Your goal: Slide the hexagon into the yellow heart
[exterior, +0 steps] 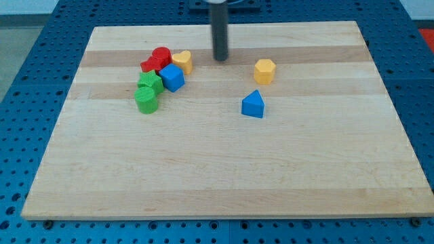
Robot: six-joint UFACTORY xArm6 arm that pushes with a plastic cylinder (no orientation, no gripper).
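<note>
The yellow hexagon (264, 70) lies on the wooden board (224, 169), right of centre near the view's top. The yellow heart (182, 61) lies to its left, at the right edge of a cluster of blocks. My tip (220, 59) is on the board between them, closer to the heart, slightly above the line joining them. It touches neither block.
The cluster left of the heart holds a red block (157, 58), a blue cube (173, 78), a green block (150, 83) and a green cylinder (146, 100). A blue triangle (253, 104) lies just below the hexagon.
</note>
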